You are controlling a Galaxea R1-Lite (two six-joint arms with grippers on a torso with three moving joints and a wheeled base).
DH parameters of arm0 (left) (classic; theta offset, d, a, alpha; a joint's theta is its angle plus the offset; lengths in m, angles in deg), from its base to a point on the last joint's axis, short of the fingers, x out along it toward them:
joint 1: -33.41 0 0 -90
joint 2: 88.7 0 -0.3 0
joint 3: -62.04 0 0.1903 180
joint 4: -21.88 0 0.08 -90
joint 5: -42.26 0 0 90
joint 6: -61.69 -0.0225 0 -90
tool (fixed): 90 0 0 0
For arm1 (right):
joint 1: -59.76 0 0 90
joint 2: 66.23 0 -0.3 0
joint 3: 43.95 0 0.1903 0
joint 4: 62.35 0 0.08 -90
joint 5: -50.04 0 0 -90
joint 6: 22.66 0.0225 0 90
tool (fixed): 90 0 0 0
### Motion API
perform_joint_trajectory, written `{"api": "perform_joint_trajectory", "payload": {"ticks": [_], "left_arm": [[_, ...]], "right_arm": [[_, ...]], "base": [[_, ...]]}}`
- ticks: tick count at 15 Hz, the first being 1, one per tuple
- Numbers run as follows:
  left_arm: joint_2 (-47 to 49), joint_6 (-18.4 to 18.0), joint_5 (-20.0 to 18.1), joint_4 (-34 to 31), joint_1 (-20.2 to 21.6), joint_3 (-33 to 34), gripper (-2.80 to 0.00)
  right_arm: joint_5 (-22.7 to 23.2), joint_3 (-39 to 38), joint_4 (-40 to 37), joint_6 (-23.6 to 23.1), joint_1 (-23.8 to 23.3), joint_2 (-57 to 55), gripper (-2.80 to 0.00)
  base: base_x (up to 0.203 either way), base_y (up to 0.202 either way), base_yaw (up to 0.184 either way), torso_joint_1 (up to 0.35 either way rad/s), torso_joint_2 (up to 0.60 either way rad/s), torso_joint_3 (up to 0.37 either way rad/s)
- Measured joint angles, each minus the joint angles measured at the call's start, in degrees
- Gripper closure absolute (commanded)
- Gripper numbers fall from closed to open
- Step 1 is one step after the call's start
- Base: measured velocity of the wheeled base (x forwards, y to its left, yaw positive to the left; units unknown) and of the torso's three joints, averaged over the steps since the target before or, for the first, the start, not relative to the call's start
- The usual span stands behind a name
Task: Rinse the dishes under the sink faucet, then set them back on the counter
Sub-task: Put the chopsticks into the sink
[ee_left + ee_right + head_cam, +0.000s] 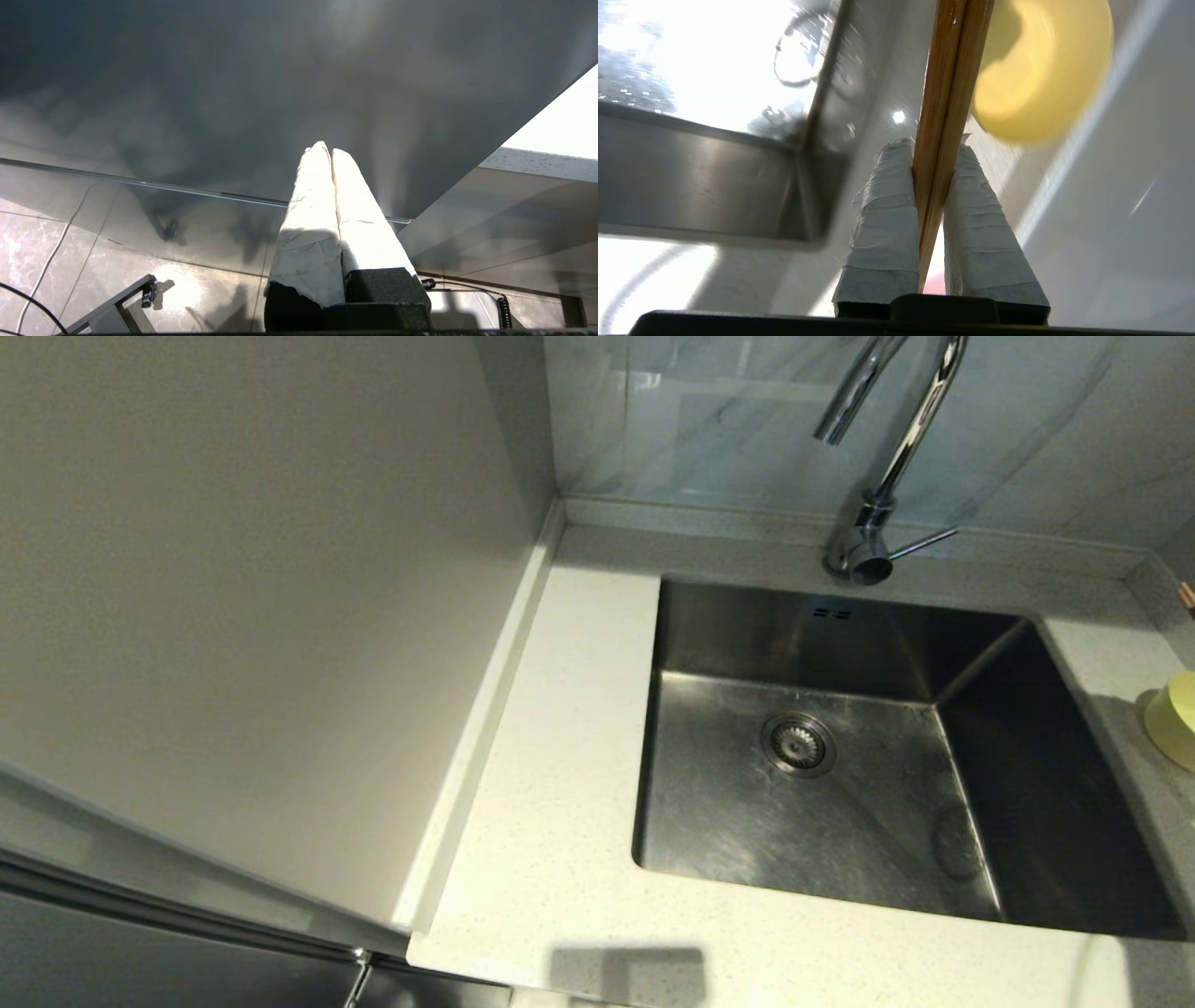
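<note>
The right gripper (931, 154) has its jaws clamped on the chopsticks (952, 79), apparently just above the surface (1087, 224) between sink (700, 186) and yellow bowl (1045, 74). The left gripper (331, 151), jaws together, hangs parked below.

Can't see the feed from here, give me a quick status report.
Right hand shut on chopsticks, beside the sink. Left hand shut, parked low. Yellow bowl on counter. Nothing blocking.
</note>
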Motion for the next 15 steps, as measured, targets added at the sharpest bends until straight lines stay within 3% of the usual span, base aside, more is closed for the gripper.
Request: {"api": "perform_joint_trajectory", "payload": {"ticks": [5,11,15], "left_arm": [[0.0,-0.02,-0.01,0.0,0.0,0.0,0.0],[0.0,-0.02,-0.01,-0.01,0.0,0.0,0.0],[0.0,-0.03,-0.01,0.01,0.0,0.0,0.0]], "right_arm": [[-2.43,-1.74,6.61,0.26,9.1,-1.72,0.0],[-5.6,-2.47,11.58,1.88,13.95,-10.01,0.0],[-7.73,-5.43,20.29,2.58,16.7,-16.31,0.0]], "base": [[0.0,0.0,0.0,0.0,0.0,0.0],[0.0,0.0,0.0,0.0,0.0,0.0],[0.0,0.0,0.0,0.0,0.0,0.0]]}}
